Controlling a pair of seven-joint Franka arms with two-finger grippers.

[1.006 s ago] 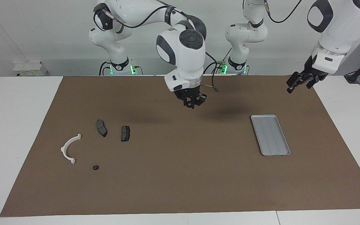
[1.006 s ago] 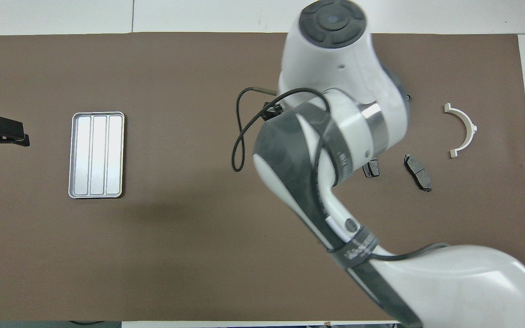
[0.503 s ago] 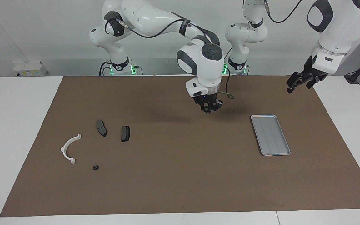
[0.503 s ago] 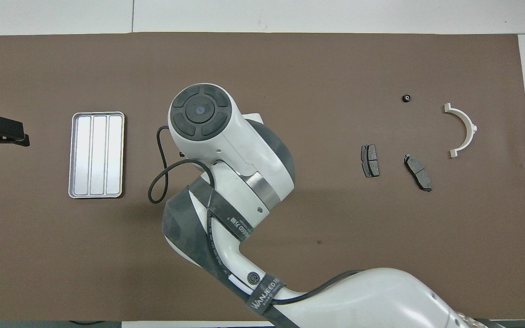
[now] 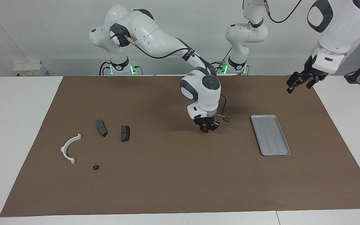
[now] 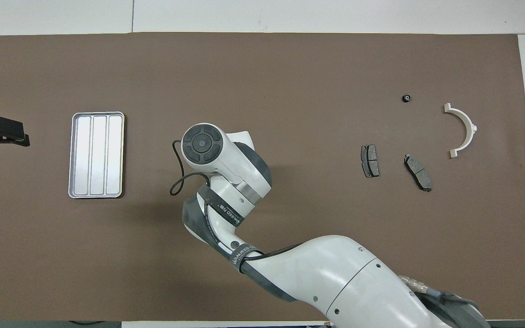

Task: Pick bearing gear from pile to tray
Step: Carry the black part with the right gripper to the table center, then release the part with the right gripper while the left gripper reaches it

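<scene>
The right gripper is hanging low over the brown mat, between the pile and the tray, and closer to the tray. Whether its jaws are pinching a part I cannot tell: they are small and dark, and in the overhead view the arm's own wrist is covering them.

One bearing gear, a tiny black round piece, is lying on the mat at the right arm's end of the surface, just beside the white arc bracket. It is farther from the robots than the two brake pads. Nothing is showing inside the tray.

The left gripper is waiting over the mat's edge at the left arm's end, its jaws standing wide and holding nothing.

I'm reading this as setting a part down on the mat, short of the tray, going by where the right gripper is hanging. To get the part into the tray instead, it should:
- bring the hand over the middle of the tray, not the rim
- go down until the jaws are just above the tray floor, and only then let go, since a small round part dropped from height is likely to bounce or roll over that low rim
- lift straight up afterwards

If the jaws turn out to be bare, the loose gear by the bracket is the one to fetch.
</scene>
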